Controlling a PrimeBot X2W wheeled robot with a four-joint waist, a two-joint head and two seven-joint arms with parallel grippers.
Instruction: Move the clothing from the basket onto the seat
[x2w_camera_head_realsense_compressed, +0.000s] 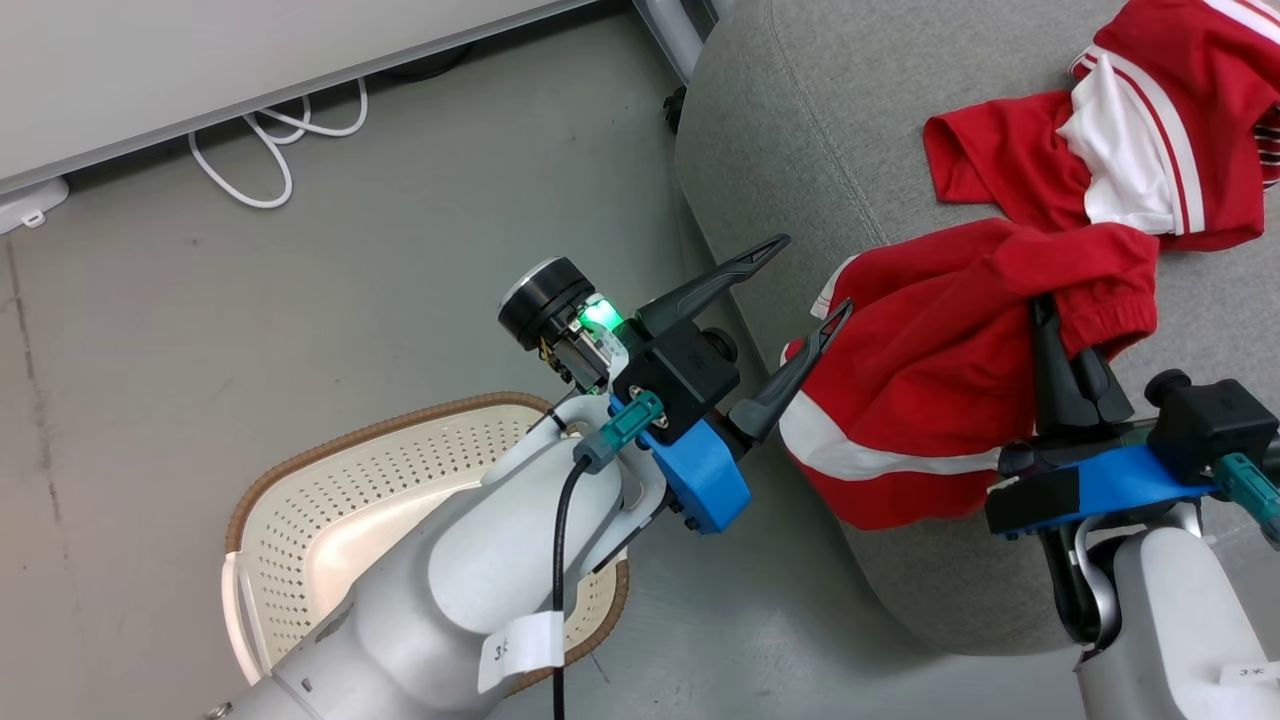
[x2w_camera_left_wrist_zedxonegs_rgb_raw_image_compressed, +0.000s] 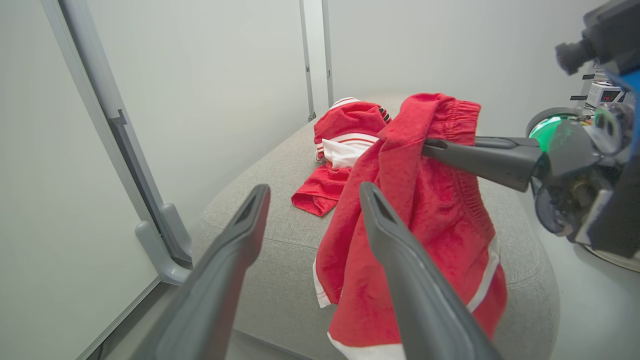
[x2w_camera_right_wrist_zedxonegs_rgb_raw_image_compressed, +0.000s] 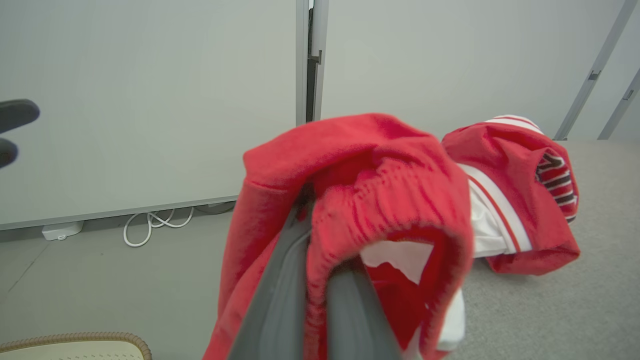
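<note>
One jersey rests on the seat at 1 o'clock; shorts, clamped by the right gripper, overhang its 7 o'clock edge; left gripper spread. Released here, shorts may slide off.

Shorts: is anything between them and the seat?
Nothing visible. The shorts hang from the shut right gripper over the seat's front edge. The jersey lies farther back on it, and the open left gripper is off to their side.
</note>
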